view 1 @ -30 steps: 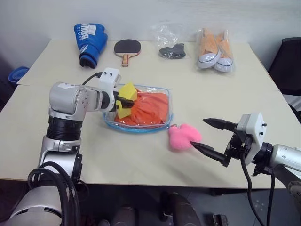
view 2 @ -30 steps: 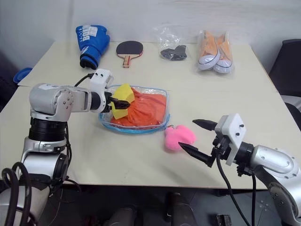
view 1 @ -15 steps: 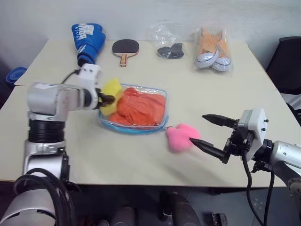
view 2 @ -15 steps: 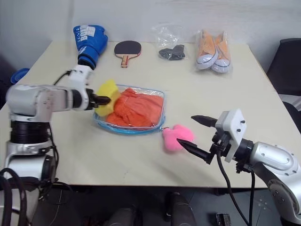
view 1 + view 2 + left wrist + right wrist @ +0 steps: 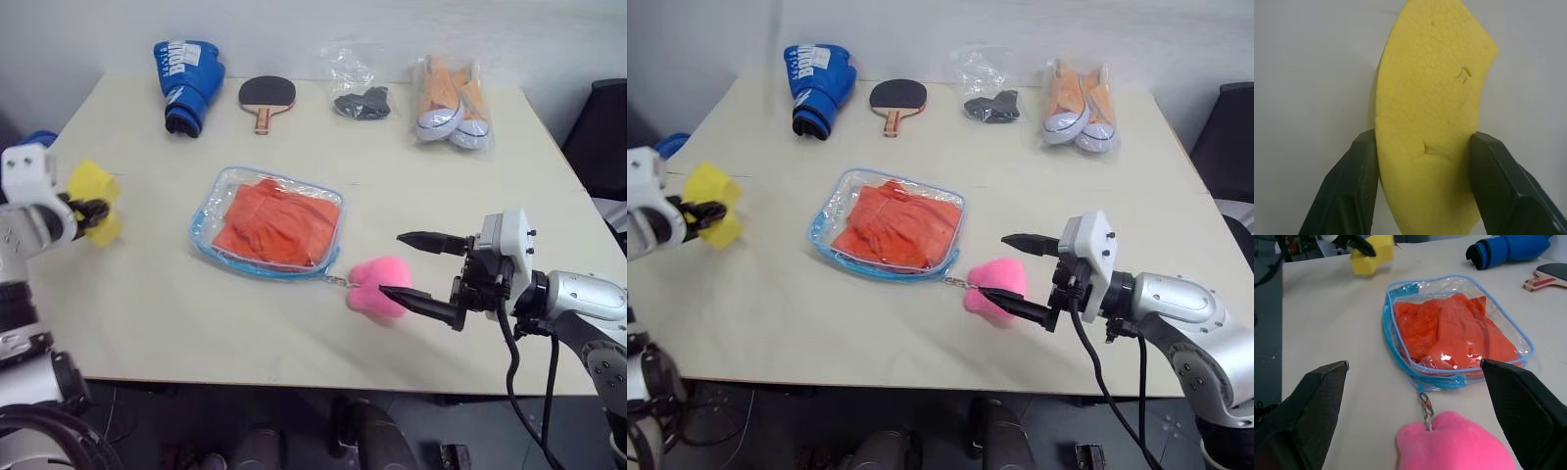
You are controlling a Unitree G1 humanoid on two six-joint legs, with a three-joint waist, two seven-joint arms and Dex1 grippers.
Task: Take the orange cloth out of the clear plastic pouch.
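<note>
Your clear plastic pouch (image 5: pixel 266 223) lies flat mid-table, and the orange cloth (image 5: pixel 276 221) is folded inside it, filling most of the pouch. The pink fluffy charm (image 5: pixel 380 285) is clipped to the pouch's near corner and rests on the table (image 5: pixel 196 304). Your left gripper (image 5: pixel 95 211) has its fingers clamped on a yellow sponge wedge (image 5: pixel 95 199), held above the table's left edge, well apart from the pouch. Your right gripper (image 5: pixel 409 266) is spread wide and holds nothing, with its lower fingertip at the charm. At the far edge, one thin clear bag (image 5: pixel 355 86) holds something dark and another holds orange-and-white shoes (image 5: pixel 451 101).
</note>
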